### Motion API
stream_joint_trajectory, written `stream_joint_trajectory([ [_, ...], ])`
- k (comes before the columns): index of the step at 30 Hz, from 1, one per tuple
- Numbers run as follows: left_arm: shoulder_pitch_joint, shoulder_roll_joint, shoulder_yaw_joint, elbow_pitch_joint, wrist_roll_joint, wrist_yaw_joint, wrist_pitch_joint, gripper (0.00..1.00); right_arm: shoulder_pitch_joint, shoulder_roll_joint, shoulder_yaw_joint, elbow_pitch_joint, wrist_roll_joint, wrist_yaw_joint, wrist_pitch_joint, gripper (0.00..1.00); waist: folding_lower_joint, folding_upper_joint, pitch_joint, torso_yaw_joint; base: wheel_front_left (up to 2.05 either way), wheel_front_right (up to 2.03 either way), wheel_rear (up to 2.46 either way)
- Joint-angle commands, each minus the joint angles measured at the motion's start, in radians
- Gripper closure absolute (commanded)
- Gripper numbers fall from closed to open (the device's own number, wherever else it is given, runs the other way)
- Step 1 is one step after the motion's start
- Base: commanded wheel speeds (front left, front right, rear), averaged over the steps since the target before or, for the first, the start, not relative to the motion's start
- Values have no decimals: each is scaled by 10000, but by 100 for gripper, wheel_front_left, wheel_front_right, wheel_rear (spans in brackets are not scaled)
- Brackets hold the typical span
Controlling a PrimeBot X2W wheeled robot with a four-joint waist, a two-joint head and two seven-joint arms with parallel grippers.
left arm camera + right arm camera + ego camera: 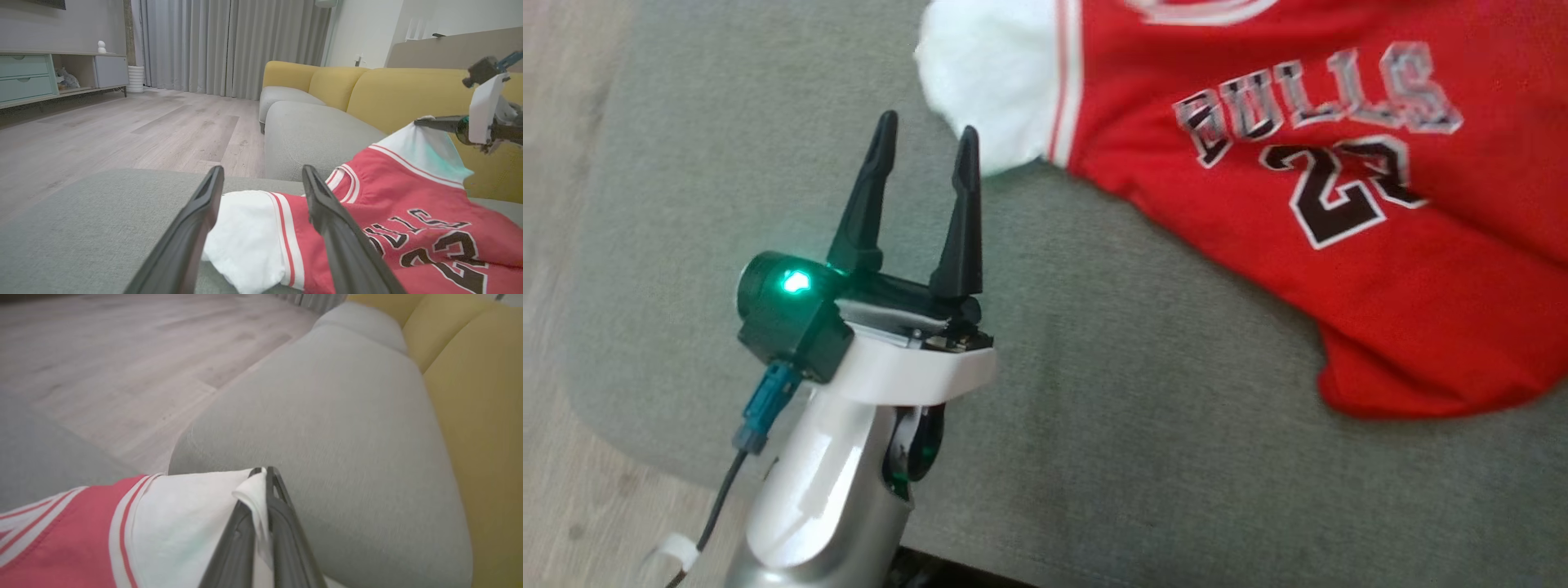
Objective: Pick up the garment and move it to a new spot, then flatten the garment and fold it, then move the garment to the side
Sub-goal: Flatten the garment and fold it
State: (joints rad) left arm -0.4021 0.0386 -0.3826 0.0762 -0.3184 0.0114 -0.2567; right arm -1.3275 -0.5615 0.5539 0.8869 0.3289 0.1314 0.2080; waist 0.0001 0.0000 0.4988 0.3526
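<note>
R gripper pinches a white sleeve of the red no. 23 shirt. L gripper is wide open, just beside the shirt.

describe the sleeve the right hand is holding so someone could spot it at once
On the grey sofa seat lies a red jersey with two white sleeves. The held sleeve is the one raised off the seat near the yellow backrest, its tip pinched in the right hand; the other sleeve lies flat by the open left hand.
</note>
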Motion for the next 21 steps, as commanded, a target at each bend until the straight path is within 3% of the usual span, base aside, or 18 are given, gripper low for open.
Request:
stream_joint_trajectory([
  [1, -149, 117, 223, -362, -90, 114, -51, 0, -377, 142, -97, -65, -253, -7, -447, 100, -1, 0, 63, 218, 0, 0, 0],
  [10, -35, 116, 64, -457, -295, 270, -51, 0, -1789, 929, -363, 773, -1640, -7, -2634, 100, -1, 0, 66, 647, 0, 0, 0],
  [14, -16, 116, -5, -506, -358, 355, -51, 0, -2495, 1277, -990, 1350, -2513, -7, -3924, 100, -1, 0, 83, 725, 0, 0, 0],
  [15, -20, 116, -9, -515, -364, 374, -51, 0, -2584, 1314, -1148, 1516, -2765, -7, -4024, 41, -1, 0, 86, 717, 0, 0, 0],
  [16, -24, 116, -9, -523, -371, 391, -51, 0, -2600, 1383, -1270, 1678, -2987, -7, -4093, 0, -1, 0, 82, 702, 0, 0, 0],
  [21, -33, 116, 52, -518, -330, 427, -51, 0, -2339, 1739, -1940, 2429, -3419, -7, -4281, 0, -1, 0, -46, 462, 0, 0, 0],
])
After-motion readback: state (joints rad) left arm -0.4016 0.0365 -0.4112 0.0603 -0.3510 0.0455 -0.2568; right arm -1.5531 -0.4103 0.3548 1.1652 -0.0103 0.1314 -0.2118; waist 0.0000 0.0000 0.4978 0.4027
